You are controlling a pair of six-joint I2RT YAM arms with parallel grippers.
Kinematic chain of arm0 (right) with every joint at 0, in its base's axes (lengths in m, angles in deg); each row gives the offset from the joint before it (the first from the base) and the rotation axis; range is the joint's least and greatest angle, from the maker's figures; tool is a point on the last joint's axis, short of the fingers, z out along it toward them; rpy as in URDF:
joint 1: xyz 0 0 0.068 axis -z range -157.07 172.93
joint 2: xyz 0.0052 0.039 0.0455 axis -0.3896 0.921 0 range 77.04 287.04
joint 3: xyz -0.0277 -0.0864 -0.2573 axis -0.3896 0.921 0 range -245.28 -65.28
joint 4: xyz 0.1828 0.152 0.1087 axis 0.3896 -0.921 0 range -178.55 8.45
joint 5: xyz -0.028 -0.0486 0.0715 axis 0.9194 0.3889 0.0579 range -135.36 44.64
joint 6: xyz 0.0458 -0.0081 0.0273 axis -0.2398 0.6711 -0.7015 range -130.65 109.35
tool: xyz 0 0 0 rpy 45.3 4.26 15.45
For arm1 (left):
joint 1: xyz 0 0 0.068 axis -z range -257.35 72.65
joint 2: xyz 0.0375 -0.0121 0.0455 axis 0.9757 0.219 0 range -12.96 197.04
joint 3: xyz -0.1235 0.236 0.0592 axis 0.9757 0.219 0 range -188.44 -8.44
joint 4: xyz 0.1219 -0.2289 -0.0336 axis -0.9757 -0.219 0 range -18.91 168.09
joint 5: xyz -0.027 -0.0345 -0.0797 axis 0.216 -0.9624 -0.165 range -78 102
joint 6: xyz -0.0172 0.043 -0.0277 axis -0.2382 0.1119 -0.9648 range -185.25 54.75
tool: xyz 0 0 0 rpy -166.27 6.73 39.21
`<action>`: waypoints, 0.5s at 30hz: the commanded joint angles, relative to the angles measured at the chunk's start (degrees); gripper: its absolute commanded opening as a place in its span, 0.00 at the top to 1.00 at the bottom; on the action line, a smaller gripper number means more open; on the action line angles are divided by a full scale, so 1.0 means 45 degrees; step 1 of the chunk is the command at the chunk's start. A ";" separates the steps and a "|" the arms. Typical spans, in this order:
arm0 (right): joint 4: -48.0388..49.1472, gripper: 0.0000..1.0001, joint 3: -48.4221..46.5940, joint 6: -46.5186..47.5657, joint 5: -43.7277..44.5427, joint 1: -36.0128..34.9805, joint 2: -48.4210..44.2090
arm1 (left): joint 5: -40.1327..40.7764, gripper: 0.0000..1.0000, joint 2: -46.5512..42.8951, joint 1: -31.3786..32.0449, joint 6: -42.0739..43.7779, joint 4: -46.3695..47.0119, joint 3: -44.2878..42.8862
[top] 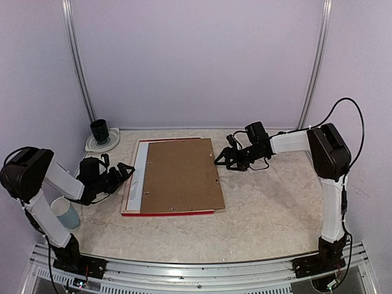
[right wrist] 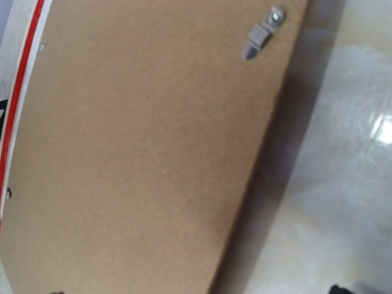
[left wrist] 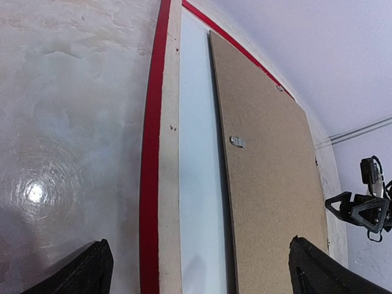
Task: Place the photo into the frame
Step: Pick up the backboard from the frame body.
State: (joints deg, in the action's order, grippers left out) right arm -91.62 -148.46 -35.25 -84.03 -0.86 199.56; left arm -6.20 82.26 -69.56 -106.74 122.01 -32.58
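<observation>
Left gripper (top: 124,176), right gripper (top: 222,156): jaws apart. Board (top: 180,174) on the frame (left wrist: 150,184), centre, seems stiff, light; pinch its right edge.

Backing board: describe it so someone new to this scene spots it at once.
At the middle of the table lies the red-edged frame. On top of it sits the backing board, lying slightly askew. It is the only plain brown sheet, with small metal tabs, unlike the white sheet showing along its left side.
</observation>
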 commanded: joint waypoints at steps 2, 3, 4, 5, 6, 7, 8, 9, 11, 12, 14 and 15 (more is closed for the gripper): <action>0.0869 0.11 -0.0038 -0.0430 -0.1071 0.0052 0.0884 | -0.0350 0.04 0.0631 -0.0091 0.0094 0.0406 -0.0403; 0.0989 0.13 -0.0064 -0.0505 -0.1276 0.0053 0.1014 | -0.0522 0.05 0.0761 -0.0091 0.0043 0.0531 -0.0415; 0.1175 0.15 -0.0060 -0.0595 -0.1445 0.0053 0.1140 | -0.0624 0.07 0.0923 -0.0091 -0.0017 0.0652 -0.0404; 0.1362 0.16 -0.0065 -0.0723 -0.1593 0.0053 0.1236 | -0.0717 0.08 0.1011 -0.0091 -0.0051 0.0767 -0.0417; 0.1554 0.18 -0.0043 -0.0844 -0.1746 0.0053 0.1324 | -0.0785 0.11 0.1118 -0.0091 -0.0087 0.0852 -0.0431; 0.1753 0.19 -0.0024 -0.0974 -0.1907 0.0053 0.1423 | -0.0857 0.13 0.1182 -0.0091 -0.0125 0.0922 -0.0421; 0.1957 0.21 -0.0014 -0.1115 -0.2066 0.0053 0.1501 | -0.0932 0.14 0.1281 -0.0091 -0.0153 0.0996 -0.0439; 0.2146 0.25 -0.0008 -0.1264 -0.2203 0.0053 0.1628 | -0.1007 0.15 0.1360 -0.0091 -0.0183 0.1062 -0.0463; 0.2382 0.32 -0.0014 -0.1539 -0.2491 0.0053 0.1813 | -0.1117 0.20 0.1518 -0.0091 -0.0246 0.1206 -0.0490; 0.2628 0.36 -0.0013 -0.1652 -0.2606 0.0053 0.1897 | -0.1147 0.20 0.1575 -0.0091 -0.0292 0.1256 -0.0479; 0.2853 0.42 -0.0003 -0.1851 -0.2737 0.0053 0.2031 | -0.1252 0.21 0.1693 -0.0091 -0.0340 0.1294 -0.0520; 0.2929 0.43 -0.0001 -0.1932 -0.2766 0.0053 0.2080 | -0.1284 0.21 0.1753 -0.0091 -0.0375 0.1359 -0.0520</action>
State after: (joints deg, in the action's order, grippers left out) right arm -81.52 -148.57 -41.06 -93.94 -0.84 206.51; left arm -10.15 88.44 -69.56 -107.64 126.97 -34.22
